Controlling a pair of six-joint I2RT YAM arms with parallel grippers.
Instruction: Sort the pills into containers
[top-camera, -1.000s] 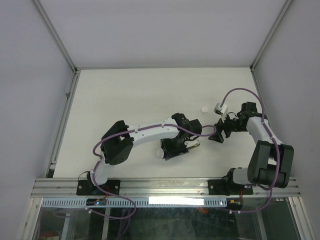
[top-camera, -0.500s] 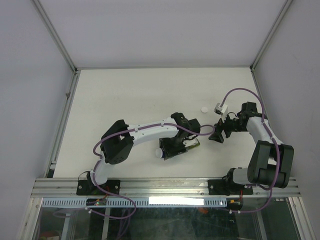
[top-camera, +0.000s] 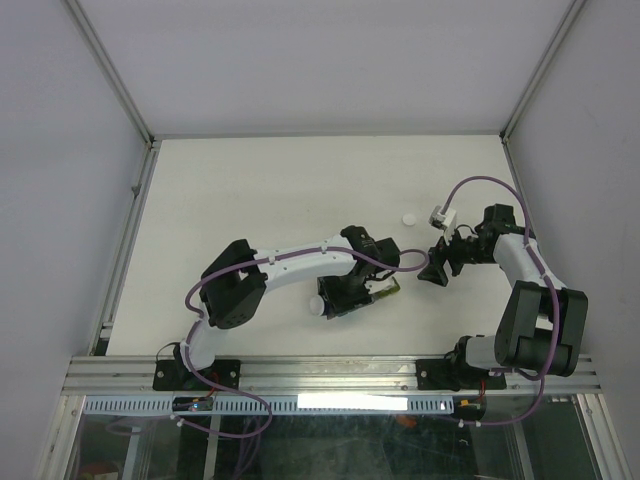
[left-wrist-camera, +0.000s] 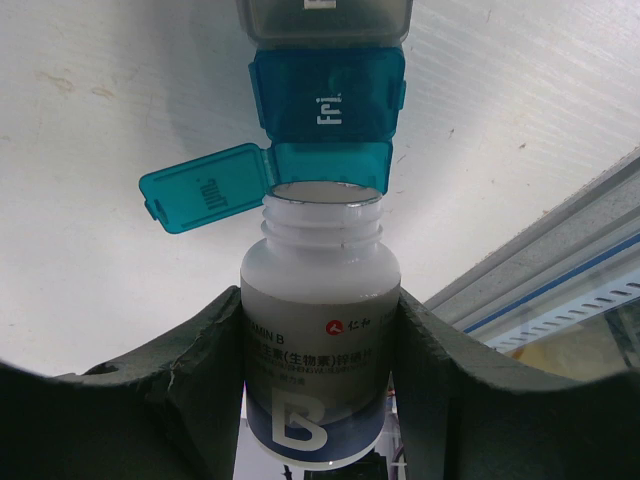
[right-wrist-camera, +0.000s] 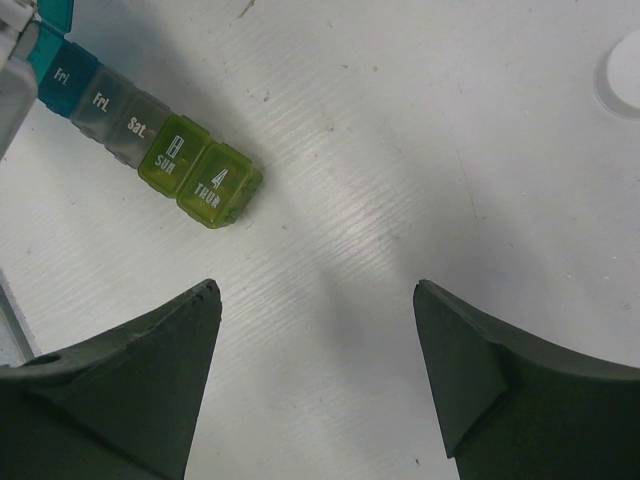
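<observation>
Two claws: left gripper (left-wrist-camera: 318, 318) clamped on the bottle (left-wrist-camera: 322, 262); right gripper (right-wrist-camera: 315, 295) spread wide, holding nothing.
Bottle: smooth white plastic, uncapped, its threaded mouth pressed to the open teal compartment (left-wrist-camera: 330, 165), so it looks set up to pour.
Lid (left-wrist-camera: 205, 188): flipped out sideways, clearing the opening.
Containers (right-wrist-camera: 130, 125): translucent cube strip lying on the table (right-wrist-camera: 400, 180), yellow-green end just ahead of the right gripper.
</observation>
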